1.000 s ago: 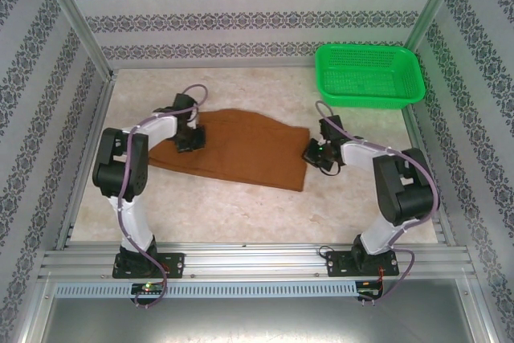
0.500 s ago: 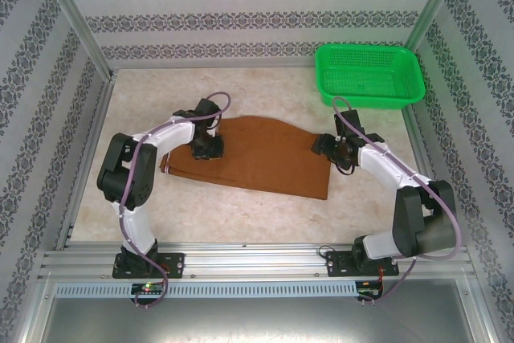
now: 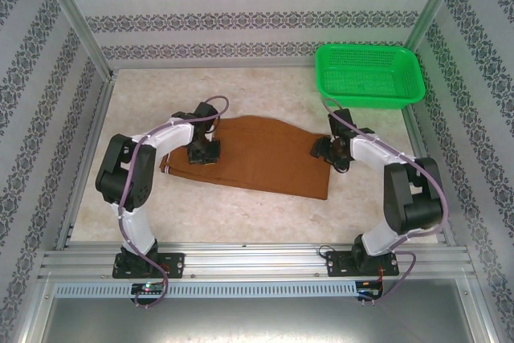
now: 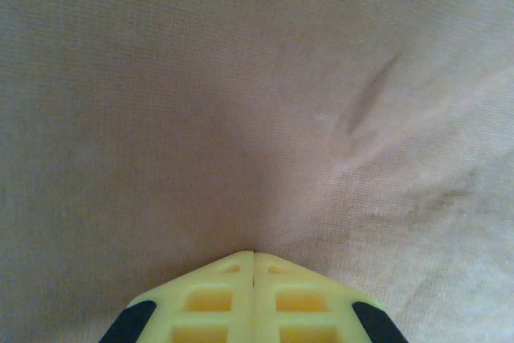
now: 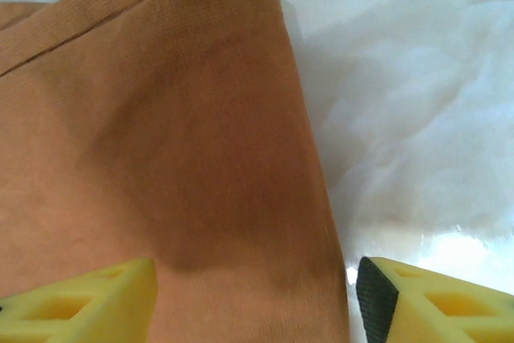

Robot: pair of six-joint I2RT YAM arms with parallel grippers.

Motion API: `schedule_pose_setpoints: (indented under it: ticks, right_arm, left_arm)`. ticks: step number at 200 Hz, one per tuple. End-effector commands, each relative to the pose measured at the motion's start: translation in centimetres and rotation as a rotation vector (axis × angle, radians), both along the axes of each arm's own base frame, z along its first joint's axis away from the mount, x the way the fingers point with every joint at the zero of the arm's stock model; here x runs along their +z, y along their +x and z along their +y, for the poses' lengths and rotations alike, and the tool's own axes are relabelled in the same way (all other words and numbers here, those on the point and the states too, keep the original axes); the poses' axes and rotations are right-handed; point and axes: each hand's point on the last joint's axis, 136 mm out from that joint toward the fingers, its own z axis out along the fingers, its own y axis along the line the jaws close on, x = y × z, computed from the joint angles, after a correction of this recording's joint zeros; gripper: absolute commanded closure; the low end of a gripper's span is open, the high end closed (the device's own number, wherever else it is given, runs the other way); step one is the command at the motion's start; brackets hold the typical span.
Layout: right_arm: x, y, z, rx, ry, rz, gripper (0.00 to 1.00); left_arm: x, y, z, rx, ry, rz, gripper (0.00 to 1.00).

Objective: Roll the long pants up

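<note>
Rust-brown long pants (image 3: pixel 257 158) lie folded flat across the middle of the worktop (image 3: pixel 241 214). Left end effector (image 3: pixel 202 153): fingers pressed together, tip down on the cloth near its left end. Right end effector (image 3: pixel 329 153): spread, straddling the right edge. To start the roll tight, you should catch both layers there, close low, and keep the edge square.

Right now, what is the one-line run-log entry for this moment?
long pants: lying flat, unrolled | left gripper: shut, tips on cloth | right gripper: open, straddling pants edge | green basket: far right corner
</note>
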Motion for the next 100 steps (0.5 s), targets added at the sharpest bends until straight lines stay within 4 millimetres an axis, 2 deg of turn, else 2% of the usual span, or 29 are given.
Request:
schedule_pose_setpoints:
  ticks: [1,17,29,33,50,58,79,100]
  right_arm:
    - [0.0,1.3,-0.1,0.025,-0.024,-0.011,0.3]
    - [-1.0,1.1,-0.2,0.028,-0.035,0.014,0.31]
    - [-1.7,0.9,-0.1,0.03,-0.03,0.037,0.37]
    - [-2.0,0.7,0.0,0.032,-0.025,0.045,0.43]
    - [-1.8,0.1,0.2,0.038,-0.02,0.048,0.88]
    - [-1.7,-0.6,0.1,0.031,-0.017,0.052,1.0]
    - [-1.0,-2.9,0.9,0.049,0.014,0.057,1.0]
    - [-0.6,-5.5,3.1,0.103,0.047,0.065,1.0]
  left_arm:
    - [-1.4,0.1,-0.2,-0.001,0.011,0.014,1.0]
    - [-1.7,0.3,-0.2,-0.006,0.016,0.012,1.0]
    - [-2.0,0.4,0.0,-0.01,0.025,0.016,1.0]
    - [-2.1,0.5,-0.1,-0.012,0.025,0.015,1.0]
    - [-3.3,0.9,0.3,-0.016,0.046,0.033,1.0]
    - [-3.9,1.4,0.5,-0.014,0.052,0.041,1.0]
    - [-5.4,2.8,0.2,-0.034,0.048,0.069,1.0]
    - [-6.0,4.5,-0.8,-0.062,0.029,0.067,1.0]
